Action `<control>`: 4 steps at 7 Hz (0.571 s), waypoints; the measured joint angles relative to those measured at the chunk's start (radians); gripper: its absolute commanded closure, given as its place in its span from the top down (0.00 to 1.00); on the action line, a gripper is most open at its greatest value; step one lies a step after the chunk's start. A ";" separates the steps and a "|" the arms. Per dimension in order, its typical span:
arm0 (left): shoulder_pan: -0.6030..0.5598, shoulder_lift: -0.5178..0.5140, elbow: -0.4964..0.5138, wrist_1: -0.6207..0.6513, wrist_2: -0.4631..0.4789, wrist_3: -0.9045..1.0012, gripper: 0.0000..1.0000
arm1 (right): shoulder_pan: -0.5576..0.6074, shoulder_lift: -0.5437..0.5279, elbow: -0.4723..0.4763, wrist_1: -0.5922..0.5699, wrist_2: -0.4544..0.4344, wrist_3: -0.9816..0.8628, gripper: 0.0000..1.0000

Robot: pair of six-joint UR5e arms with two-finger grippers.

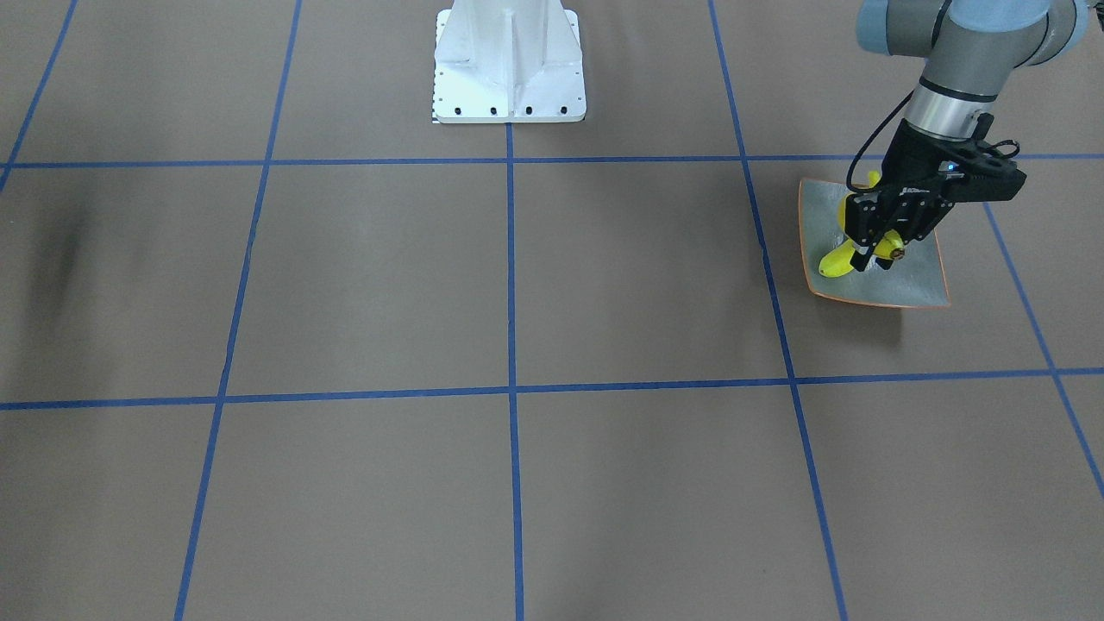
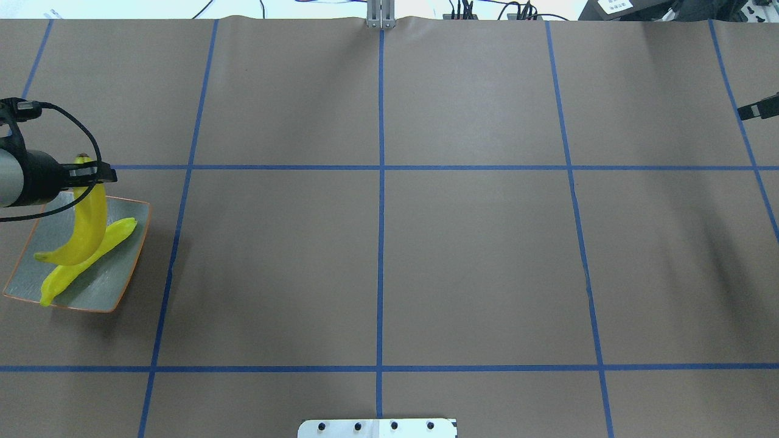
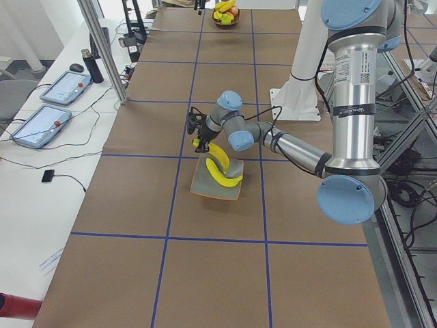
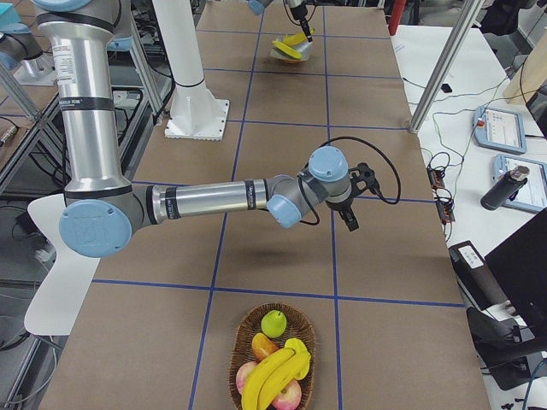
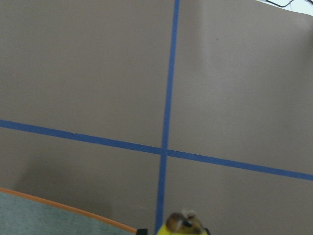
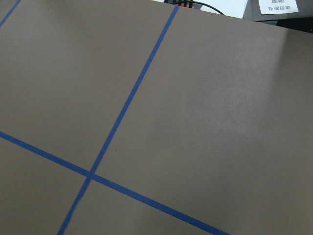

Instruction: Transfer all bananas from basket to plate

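One banana (image 2: 90,220) hangs by its stem end from your left gripper (image 2: 97,174), which pinches it there, so the fruit curves down over the plate (image 2: 109,281). A second banana (image 2: 118,233) lies flat across the plate beneath it; you cannot tell whether the two touch. The plate sits at the left end of the table (image 2: 377,274), on the near side of the blue tape line that runs beside it. At the opposite, right end you find the basket (image 4: 244,331), with more bananas (image 4: 272,376), a green apple (image 4: 273,323) and other fruit. Your right gripper (image 4: 350,220) hangs over bare brown paper, well apart from the basket, and its fingers are spread.
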 measured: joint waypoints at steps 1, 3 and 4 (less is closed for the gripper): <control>0.001 0.014 0.000 0.054 0.071 0.024 0.00 | 0.040 -0.002 -0.041 -0.001 0.021 -0.070 1.00; 0.011 0.058 0.007 0.102 0.158 0.042 0.05 | 0.078 -0.013 -0.081 -0.001 0.032 -0.153 1.00; 0.020 0.069 0.014 0.107 0.169 0.042 0.16 | 0.095 -0.017 -0.108 -0.002 0.034 -0.205 1.00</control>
